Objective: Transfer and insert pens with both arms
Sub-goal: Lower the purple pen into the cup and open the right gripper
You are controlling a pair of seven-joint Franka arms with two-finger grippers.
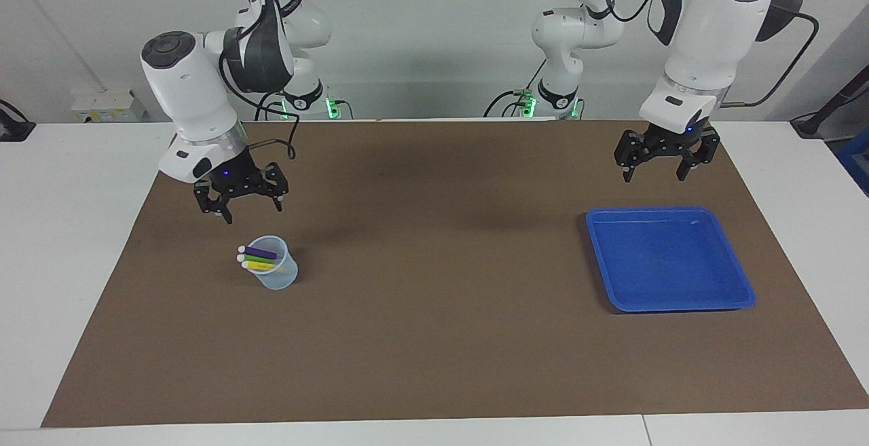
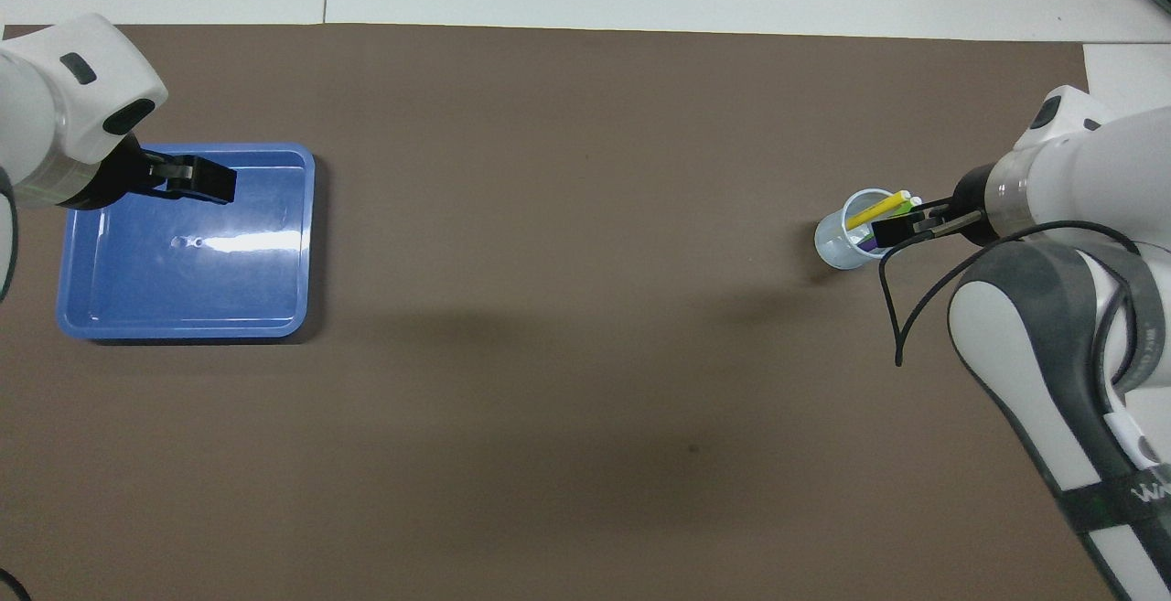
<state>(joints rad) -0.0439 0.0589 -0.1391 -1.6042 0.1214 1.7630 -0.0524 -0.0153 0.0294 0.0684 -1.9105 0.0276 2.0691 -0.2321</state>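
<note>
The purple pen [image 1: 261,253], the green pen [image 1: 259,260] and the yellow pen [image 1: 261,266] are all sitting in the clear cup [image 1: 275,271], which is standing upright on the brown mat [image 1: 434,337] toward the right arm's end of the tabletop [image 1: 68,229]. Each pen is leaning against the cup's rim with its pale whitish end sticking out over the edge, pointing toward the right arm's end of the tabletop. The three are lying close alongside one another; whether they are touching cannot be told. No pen is lying on the mat.

The right gripper [image 1: 250,206] is hanging in the air just above the cup — clear of the cup and of the pens. Its fingers are standing wide apart and are holding nothing. In the overhead view the right gripper [image 2: 901,228] is overlapping the cup's rim and covering part of the purple pen, but the facing view is showing a clear gap between the fingertips and the pens.

The left gripper [image 1: 657,172] is waiting in the air at the left arm's end of the tabletop, above the blue tray [image 1: 736,276]. Its fingers are spread wide and are holding nothing. The tray is resting flat on the mat, well apart from the cup, with nothing visible in it.
</note>
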